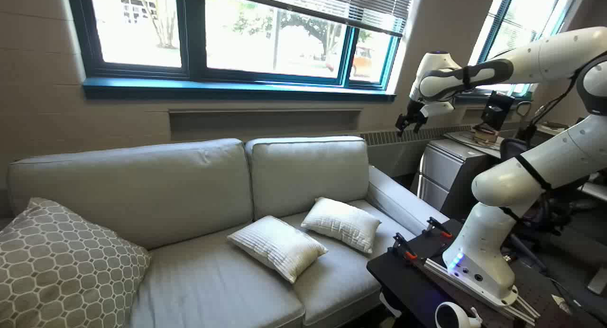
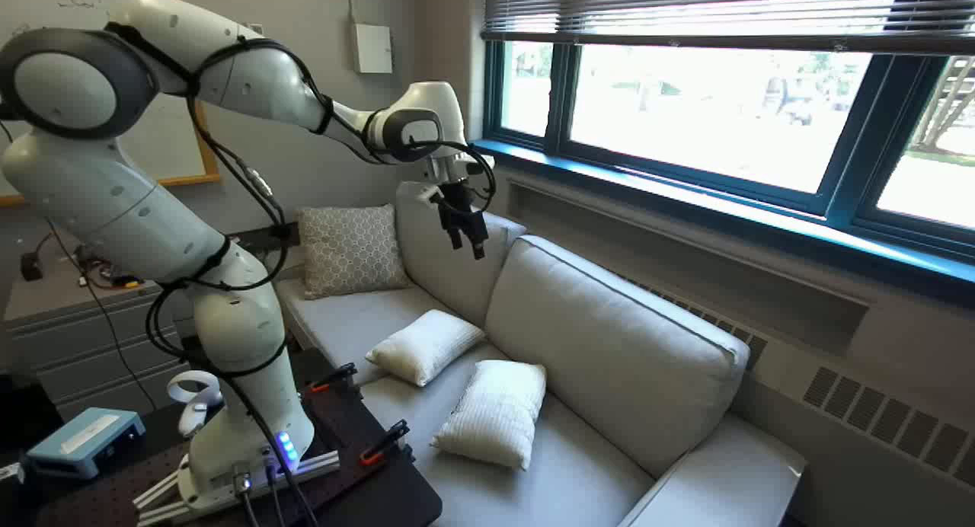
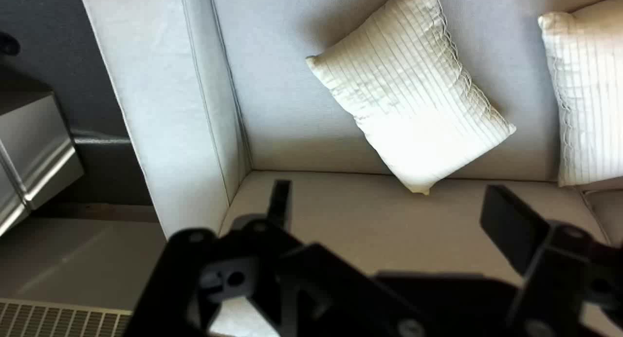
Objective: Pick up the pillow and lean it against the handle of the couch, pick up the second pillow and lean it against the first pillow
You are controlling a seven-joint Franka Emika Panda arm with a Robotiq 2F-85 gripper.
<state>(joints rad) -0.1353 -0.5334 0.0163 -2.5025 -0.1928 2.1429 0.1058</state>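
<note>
- Closest in the wrist view, the pincer (image 3: pixel 389 208) stands wide with nothing held, presumably readied to take in something plump and soft.
- It hangs from the arm (image 2: pixel 221 66) well above the couch (image 1: pixel 199 280), a height that probably gives it room to line up.
- Below, the pillow (image 3: pixel 409 93) lies flat, apart from the handle of the couch (image 3: pixel 155 98), so no leaning is done yet; being nearer that handle, it likely goes first.
- Beyond it, the second pillow (image 3: pixel 591 98) lies flat too, near but not touching.
- Farther off, the patterned cushion (image 1: pixel 71 266) stands propped at the far end, likely out of the way.
- Clamps (image 1: pixel 405 246) sit at the edge of the table (image 1: pixel 393 271), presumably to steady the arm.
</note>
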